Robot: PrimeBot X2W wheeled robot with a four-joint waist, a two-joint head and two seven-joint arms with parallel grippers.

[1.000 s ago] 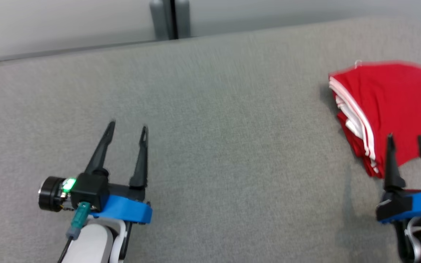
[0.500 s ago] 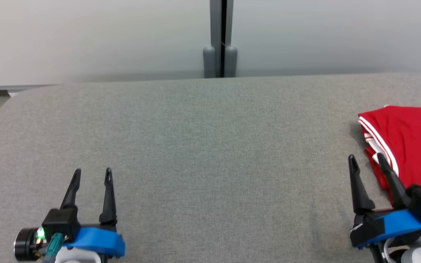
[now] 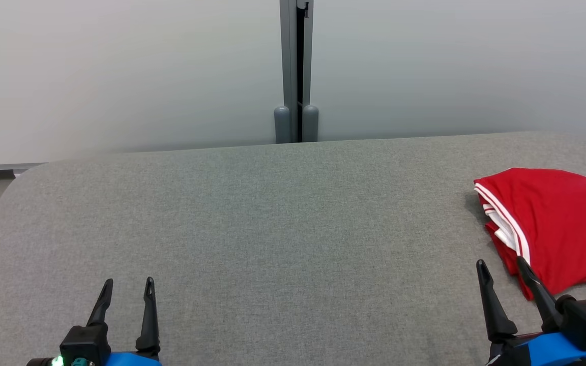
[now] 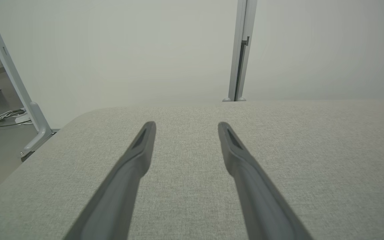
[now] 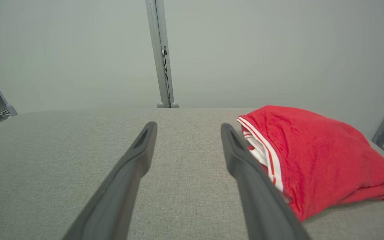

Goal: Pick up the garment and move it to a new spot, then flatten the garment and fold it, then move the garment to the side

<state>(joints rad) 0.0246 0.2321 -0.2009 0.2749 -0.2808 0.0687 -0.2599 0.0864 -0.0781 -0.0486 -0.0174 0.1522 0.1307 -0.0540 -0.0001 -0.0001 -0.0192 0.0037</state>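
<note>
Hovering spread apart and empty over the grey bench (image 3: 272,229), your right fingers (image 3: 491,305) point past the near left corner of the folded red garment (image 3: 557,229). The outer finger sits just beside the garment's white-trimmed edge. In the right wrist view that finger overlaps the trim, and whether it touches cannot be told. Your left fingers (image 3: 148,315), likewise parted and holding nothing, sit well apart from the garment, far to its left over bare fabric.

The risks, judged from here: the garment's layered open edge faces the right fingers, so a forward sweep could catch the top fold and peel the stack open. A sideways nudge could shove the bundle toward the bench's right edge, which looks close behind it, and tip it off. A pinch on one layer alone would probably pull the garment out of shape.

The garment lies puffed on the bench, ahead and to the right of the right fingers, with its trimmed edge toward them. The grey post (image 3: 295,76) stands beyond the garment and far to its left.
</note>
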